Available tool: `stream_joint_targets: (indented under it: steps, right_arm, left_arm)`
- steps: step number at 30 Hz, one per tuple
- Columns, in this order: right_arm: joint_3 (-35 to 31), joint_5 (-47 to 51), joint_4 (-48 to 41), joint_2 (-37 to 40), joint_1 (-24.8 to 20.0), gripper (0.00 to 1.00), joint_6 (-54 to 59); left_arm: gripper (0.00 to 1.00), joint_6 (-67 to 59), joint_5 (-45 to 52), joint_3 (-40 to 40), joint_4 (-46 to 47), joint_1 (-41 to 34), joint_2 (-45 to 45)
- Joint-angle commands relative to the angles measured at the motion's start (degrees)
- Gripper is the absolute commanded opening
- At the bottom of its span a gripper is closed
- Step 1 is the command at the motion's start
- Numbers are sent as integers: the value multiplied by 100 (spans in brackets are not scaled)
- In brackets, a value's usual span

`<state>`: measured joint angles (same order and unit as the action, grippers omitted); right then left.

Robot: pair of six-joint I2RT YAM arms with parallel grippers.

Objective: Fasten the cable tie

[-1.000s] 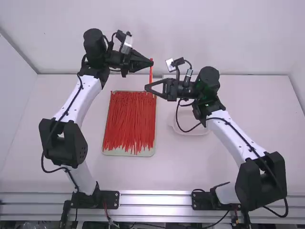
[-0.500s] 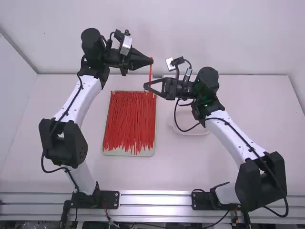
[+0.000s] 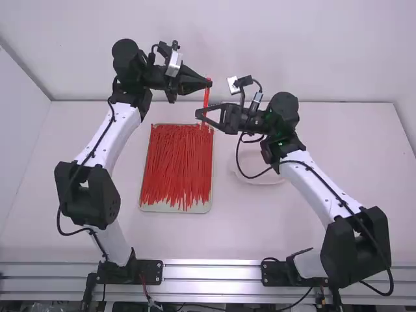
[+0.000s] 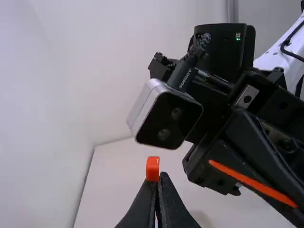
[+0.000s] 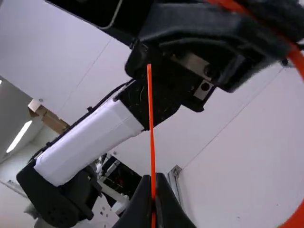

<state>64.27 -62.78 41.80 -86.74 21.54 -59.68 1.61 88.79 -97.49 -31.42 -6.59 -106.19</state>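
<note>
White walls, white counter (image 3: 338,149), and we're up at twelve o'clock, where both arms meet well above it. Biggest item first: the tray (image 3: 175,207) at centre, nudged toward nine o'clock and carpeted with spare red ties (image 3: 179,166). At three o'clock of it, a pale shallow dish (image 3: 242,175) sits under the right arm. Now the action: one red cable tie (image 3: 206,97) hangs in mid-air, near upright, above the tray's far corner. The left fingers (image 3: 203,80) are pinched tight on its top end, just below the blocky head (image 4: 152,168). The right fingers (image 3: 200,116) are clamped thin on the strap lower down. This tie looks light as anything, made of springy, slick plastic that will bow or twist away given the chance. The best grip is probably flat across the strap, close to the tip, so it stays stiff enough to thread. The head wants holding steady, with its slot left clear.
</note>
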Motion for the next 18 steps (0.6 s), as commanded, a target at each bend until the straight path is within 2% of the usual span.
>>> stream_joint_targets:
  steps: [1,18]
  right_arm:
    - [170,48,151,15,15,0,-179]
    - [170,118,81,15,-103,0,-184]
  left_arm:
    - [2,-94,92,7,-37,-22,33]
    - [2,-98,94,7,-55,-59,33]
